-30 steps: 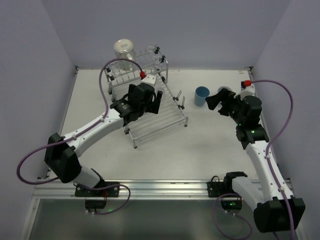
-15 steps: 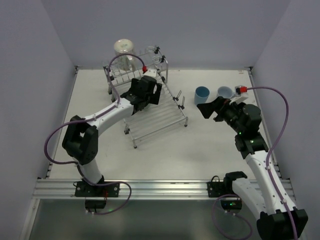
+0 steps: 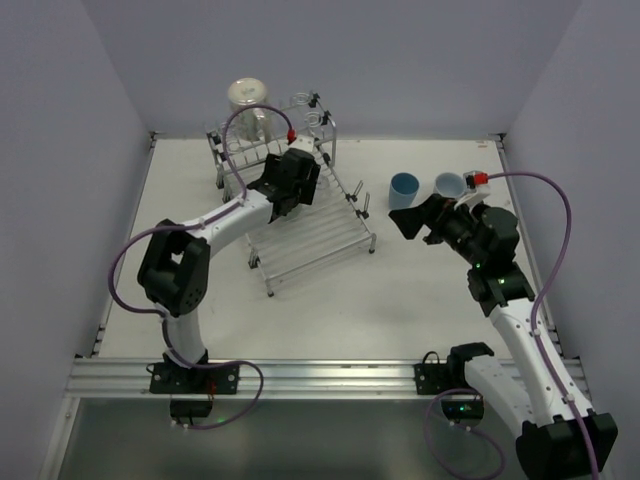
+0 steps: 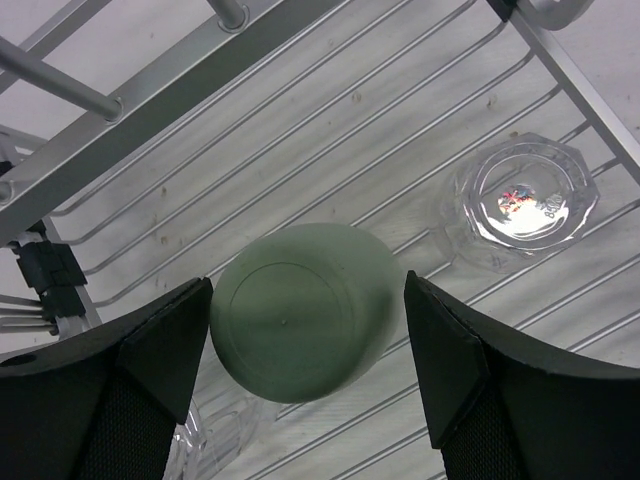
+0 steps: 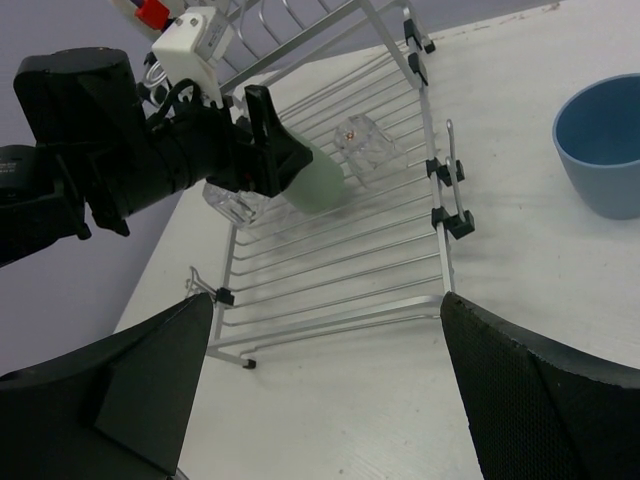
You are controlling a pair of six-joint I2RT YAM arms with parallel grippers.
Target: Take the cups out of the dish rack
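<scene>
One clear glass (image 4: 225,432) partly hidden by green tumbler (image 4: 300,310), btm-left.

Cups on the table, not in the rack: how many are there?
2. A light blue cup stands right of the dish rack; a pale cup stands just right of that one. The right arm might hide more.

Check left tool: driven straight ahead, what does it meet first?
Likely the pale green tumbler on the dish rack, base toward the left tool, centred between its open jaws; remaining depth unclear.
</scene>
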